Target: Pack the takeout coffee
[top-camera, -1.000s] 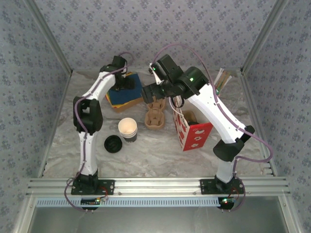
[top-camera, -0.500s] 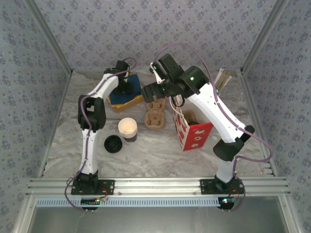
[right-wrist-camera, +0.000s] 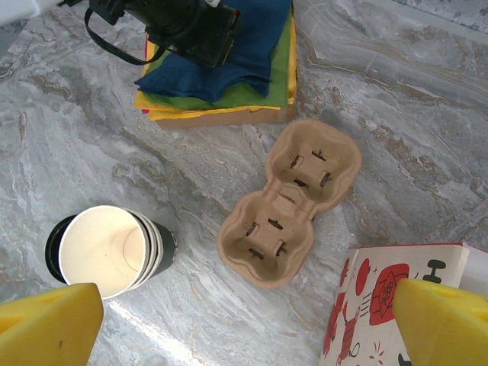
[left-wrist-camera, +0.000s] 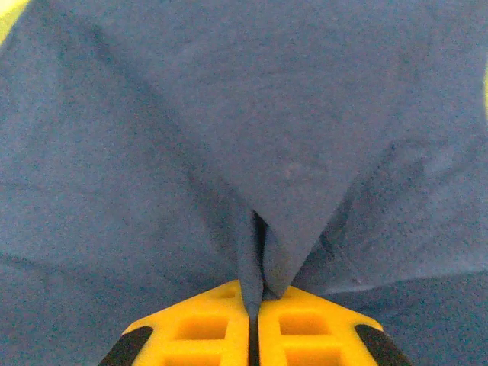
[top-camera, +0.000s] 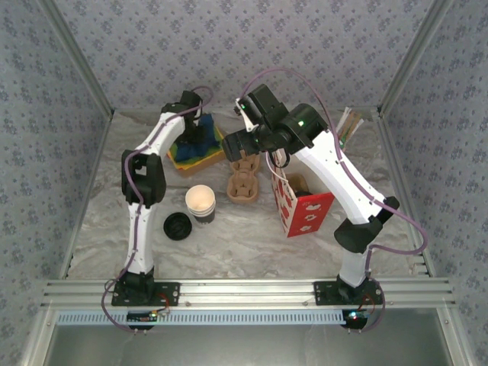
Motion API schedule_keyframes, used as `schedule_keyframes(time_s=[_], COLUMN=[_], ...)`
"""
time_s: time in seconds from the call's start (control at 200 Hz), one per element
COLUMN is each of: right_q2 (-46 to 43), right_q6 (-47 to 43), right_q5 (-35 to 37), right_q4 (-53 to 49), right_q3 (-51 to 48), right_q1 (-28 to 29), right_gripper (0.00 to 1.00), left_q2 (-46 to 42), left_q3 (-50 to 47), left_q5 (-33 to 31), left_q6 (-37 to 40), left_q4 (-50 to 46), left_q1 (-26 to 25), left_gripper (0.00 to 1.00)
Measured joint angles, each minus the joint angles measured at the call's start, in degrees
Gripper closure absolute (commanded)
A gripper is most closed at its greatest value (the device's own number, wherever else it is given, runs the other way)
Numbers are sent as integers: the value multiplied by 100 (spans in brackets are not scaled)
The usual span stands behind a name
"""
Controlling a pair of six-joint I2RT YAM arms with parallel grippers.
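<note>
Cloth grab at the far left! From above, the left pincer [top-camera: 191, 136] has just snapped shut on the blue cloth [top-camera: 207, 137] topping the coloured stack, and the fabric now stands bunched where it lay flat a second ago. For the packing job that reads as a side step: the paper cup [top-camera: 200, 203] sits open-topped on the bench [top-camera: 252, 244], left of centre and nearer than the cloth, with the black lid [top-camera: 177, 226] just beside it on its near left and not yet fitted. The right pincer [top-camera: 235, 145] hangs over the far end of the pulp carrier [top-camera: 244, 183], and the red-and-white bag [top-camera: 301, 206] stands to the right. Over to the left wrist: yellow fingers pressed together, a ridge of blue pinched between them, and how deep the bite goes is hidden in the fold. Now the right wrist: its two yellow tips sit at opposite bottom corners, spread wide and holding nothing, with cup, carrier and a cut-off corner of the bag below. The cup's rim looks doubled here, so whether it is one cup or several nested I can't tell, and the lid is mostly tucked behind it.
</note>
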Motion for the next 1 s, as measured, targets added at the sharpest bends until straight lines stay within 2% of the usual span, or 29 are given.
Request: schedule_keyframes(time_s=[0.38,0.415,0.46,0.555,0.605,0.785,0.999], right_q2=[-55,-92,-146,-282,-352,-485,-487], right_q6=[0,0,0,0,0,15,20], right_q5=[74,94,114,131,131,133,160], right_q4=[90,111,131,166,184,251,282], right_q3=[-164,-197,-236,-313,-343,-452,-518], right_q1=[-11,-11,-15,-15,-15,-13,-9], right_gripper=[0,0,0,0,0,0,0], left_q2=[-807,-857,-927,-1038,-1080,-1075,-988], left_q3=[271,302,313,313,313,306,256], left_q5=[46,46,48,70,87,90,87], left_q6=[-92,-111,-136,-179,-157,-146,-118], left_q4=[-319,-334,-343,-389,-420,-501,-514], left_q1=[0,0,0,0,0,0,0], left_gripper=[99,97,87,92,89,87,96])
